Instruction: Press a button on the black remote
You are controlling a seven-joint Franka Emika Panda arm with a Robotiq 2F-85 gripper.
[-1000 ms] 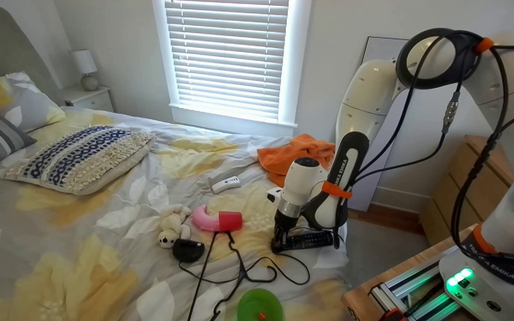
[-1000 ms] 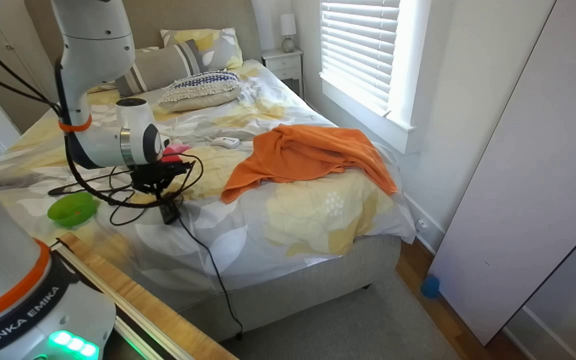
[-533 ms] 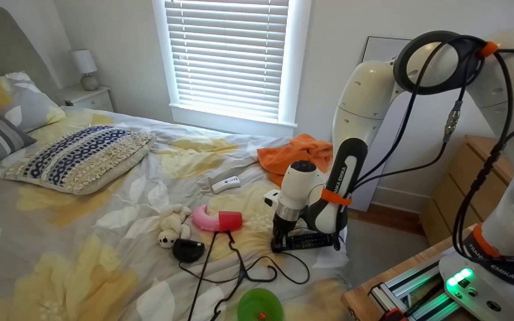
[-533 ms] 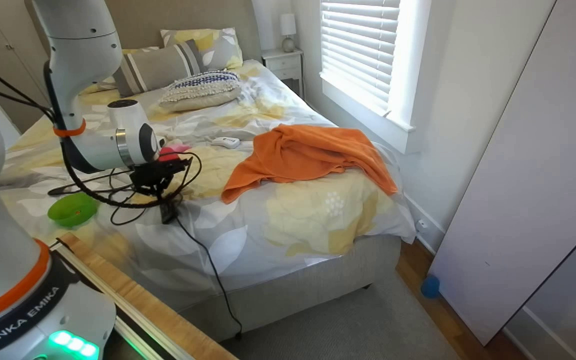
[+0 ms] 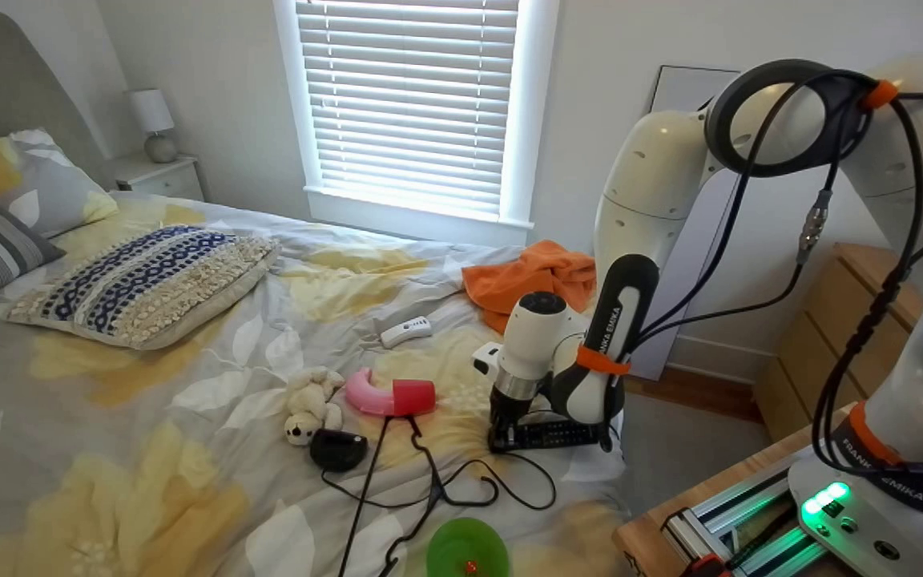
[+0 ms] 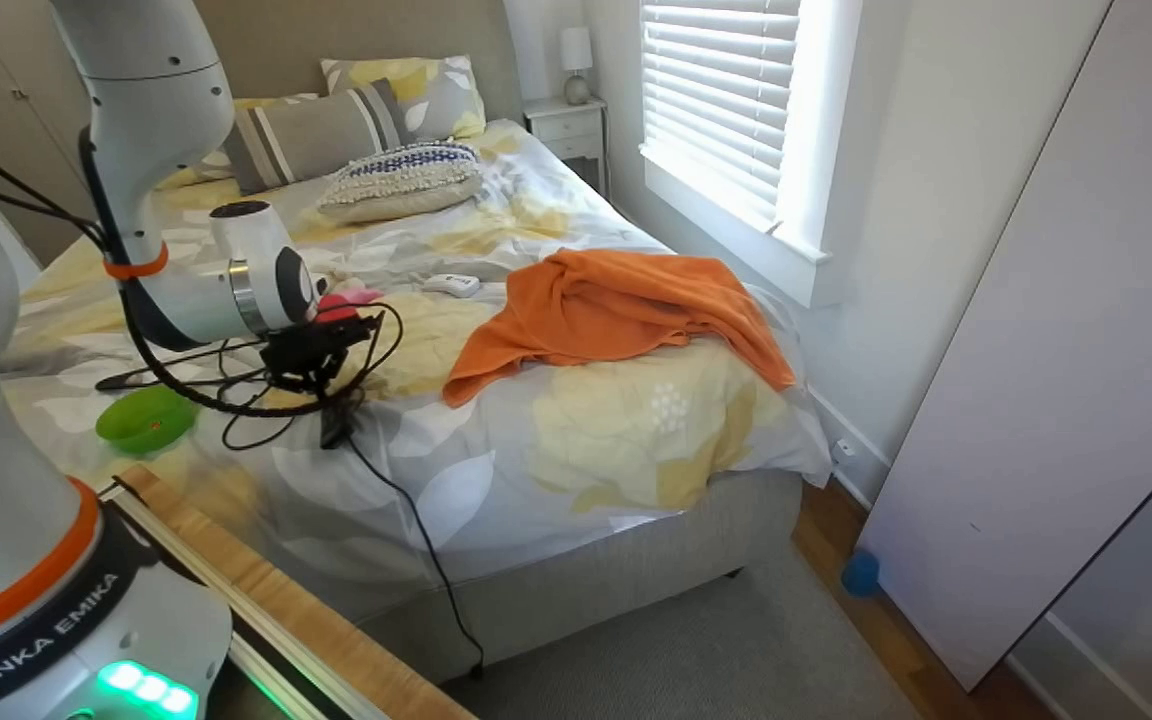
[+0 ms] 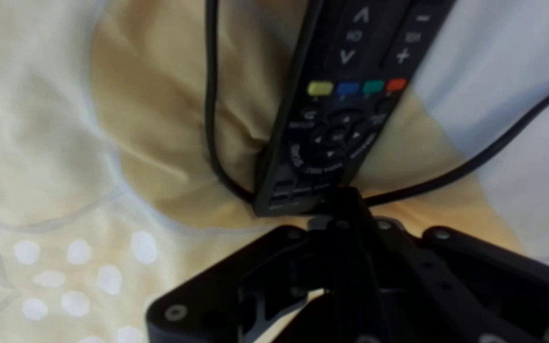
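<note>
Jaws clenched tight on the gripper (image 7: 349, 196), low and right of centre in the wrist view, and nothing I can make out pinched between them. Down it has come: in both exterior views the white wrist (image 5: 530, 344) sits a touch lower and further left than a second ago, with hardly any of that in the latest half-second. Looks to me like settling in for the press, none visible yet: the tip is at the lower end of the black remote (image 7: 339, 107), over or just beside its right corner, contact too dark to call.

Left to right across an exterior view, then! Pale plush toy (image 5: 313, 405) left of centre, pink-and-red curved piece (image 5: 389, 393) next, white remote (image 5: 407, 331) above, and on to lower right of centre, the black remote flat on the bed (image 5: 181, 449), stretching rightward from the gripper.

Only the wrist view shows readable markings. First, left of centre, a black cable (image 7: 210, 95) that vanishes at the remote's lower end; should it run beneath, a push might rock the thing. Then small keys (image 7: 301, 186) nearest the tip, the likeliest target, the arrow ring (image 7: 336, 136), and colour buttons (image 7: 348, 87) above. In an exterior view the black remote (image 6: 334, 430) is just a dark end, left of centre.
</note>
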